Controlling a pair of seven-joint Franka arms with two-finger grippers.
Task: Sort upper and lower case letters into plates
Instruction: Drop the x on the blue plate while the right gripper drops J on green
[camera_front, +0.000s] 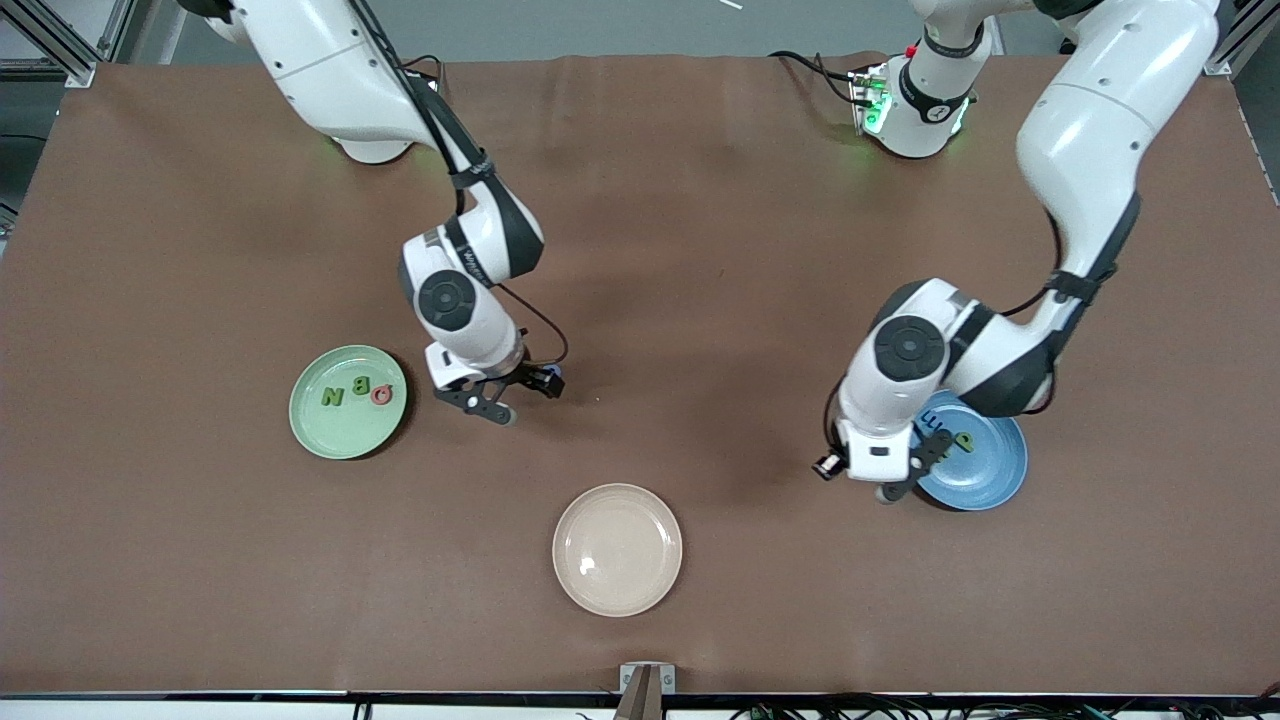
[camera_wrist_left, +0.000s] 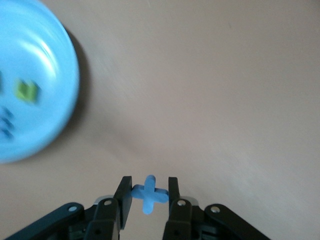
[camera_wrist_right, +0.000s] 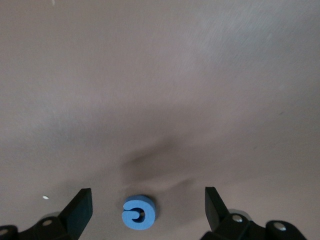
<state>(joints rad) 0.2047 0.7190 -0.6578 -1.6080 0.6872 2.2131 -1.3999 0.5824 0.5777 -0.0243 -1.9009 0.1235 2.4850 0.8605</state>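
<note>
Front view first: the right gripper (camera_front: 512, 392) is seen low over bare table, beside the green plate (camera_front: 312, 428) on the side toward the left arm's end. Its fingers are spread wide with nothing held, and in the right wrist view the blue G (camera_wrist_right: 138, 212) is shown lying flat on the brown table (camera_wrist_right: 165, 75) between them, untouched by either one. On the green plate the N (camera_front: 332, 396), B (camera_front: 359, 387) and red Q (camera_front: 382, 394) are lined up in a row

The left gripper (camera_front: 868, 479) is found by the rim of the blue plate (camera_front: 995, 472), on the side toward the right arm's end. It's clamped on the blue x (camera_wrist_left: 149, 194), which is pinched between the two fingers in the left wrist view. A green letter (camera_front: 962, 441) and some blue lettering can be made out on the blue plate, though it's partly covered by the arm

The cream plate (camera_front: 617, 592) is sat nearest the front camera, between the other two, with nothing on it
</note>
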